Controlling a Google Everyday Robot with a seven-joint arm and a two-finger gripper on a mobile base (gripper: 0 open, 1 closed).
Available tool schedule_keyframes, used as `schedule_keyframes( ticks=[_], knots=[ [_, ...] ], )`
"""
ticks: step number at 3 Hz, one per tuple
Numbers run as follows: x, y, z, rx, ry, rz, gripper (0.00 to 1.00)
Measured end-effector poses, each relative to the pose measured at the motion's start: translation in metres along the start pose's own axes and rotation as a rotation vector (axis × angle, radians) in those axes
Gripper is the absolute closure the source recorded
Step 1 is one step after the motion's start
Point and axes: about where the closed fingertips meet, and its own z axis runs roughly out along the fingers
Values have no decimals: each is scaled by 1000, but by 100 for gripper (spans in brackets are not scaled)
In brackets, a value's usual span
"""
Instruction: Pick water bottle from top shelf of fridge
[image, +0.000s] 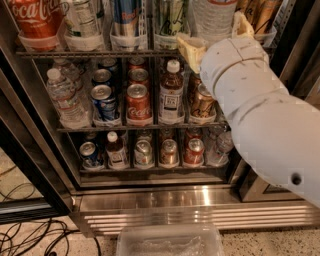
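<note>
The water bottle (212, 15), clear and ribbed, stands in a clear tub on the top shelf (100, 52) of the fridge (200, 210), right of centre; its cap and label are cut off by the frame's top edge. My gripper (216, 36) is at the bottle's base, open. One tan finger (191, 48) is left of the bottle and the other finger (243, 26) is to its right. My white arm (270, 125) reaches in from the lower right and hides the right end of the racks.
A Coca-Cola can (35, 17) and tall cans (127, 20) share the top shelf. Below are short cans, a brown tea bottle (171, 92) and a small crinkled bottle (62, 97). A clear plastic bin (170, 241) and cables (30, 235) lie on the floor.
</note>
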Motion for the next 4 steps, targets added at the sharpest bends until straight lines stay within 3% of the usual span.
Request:
schedule_keyframes(
  ticks=[4],
  knots=[
    [-1,-21,44,90,-1,87,29]
  ],
)
